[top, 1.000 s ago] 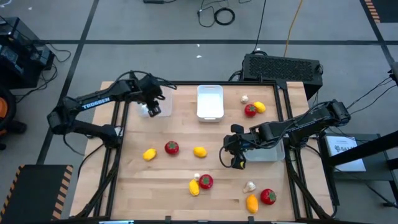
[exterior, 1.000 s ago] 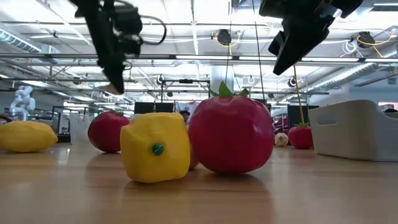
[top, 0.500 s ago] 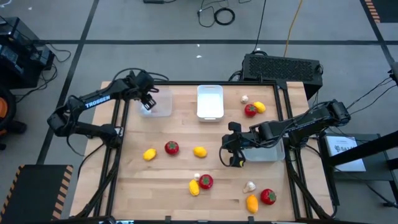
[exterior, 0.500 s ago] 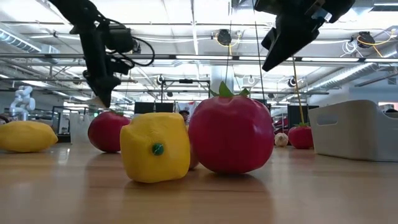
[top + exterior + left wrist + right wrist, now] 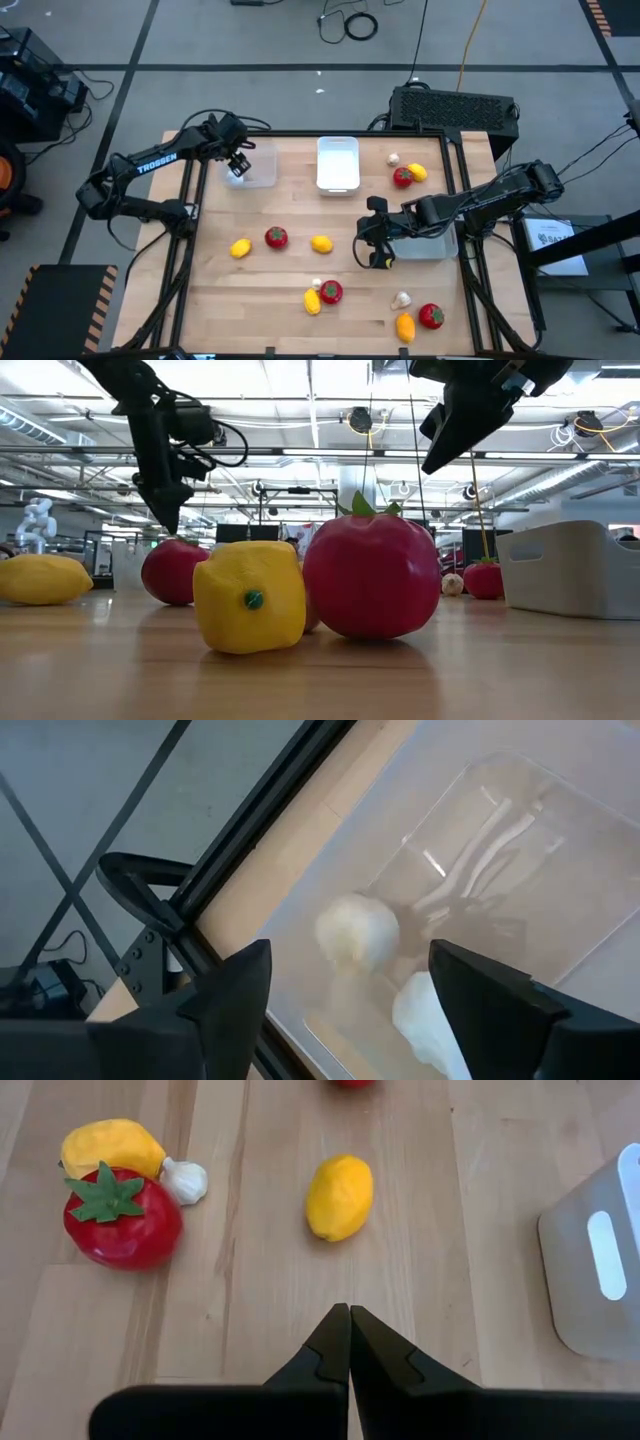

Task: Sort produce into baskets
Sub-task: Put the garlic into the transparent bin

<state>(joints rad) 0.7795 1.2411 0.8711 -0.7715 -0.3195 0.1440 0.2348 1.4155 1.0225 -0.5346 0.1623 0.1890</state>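
Note:
My left gripper (image 5: 238, 165) hangs open and empty over the clear basket (image 5: 255, 170) at the far left; it also shows in the low view (image 5: 168, 520). Two whitish garlic bulbs (image 5: 358, 932) (image 5: 430, 1020) lie on the basket floor between its fingers (image 5: 350, 965). My right gripper (image 5: 370, 252) is shut and empty above the table's middle, beside the grey basket (image 5: 432, 242). Its fingers (image 5: 349, 1335) point toward a yellow lemon (image 5: 340, 1197). A tomato (image 5: 122, 1220), a garlic bulb (image 5: 185, 1180) and a yellow fruit (image 5: 112, 1145) lie together nearer the front.
The white basket (image 5: 338, 163) stands at the far middle. More produce lies loose: a tomato, a yellow fruit and garlic at the far right (image 5: 402, 177), a yellow fruit (image 5: 240, 248) and a tomato (image 5: 276, 237) left of the middle, and several pieces at the near right (image 5: 431, 316). A black box (image 5: 455, 108) stands behind the table.
My left gripper has drawn back a little toward the table's far left corner and come lower over the clear basket, and opened wider.

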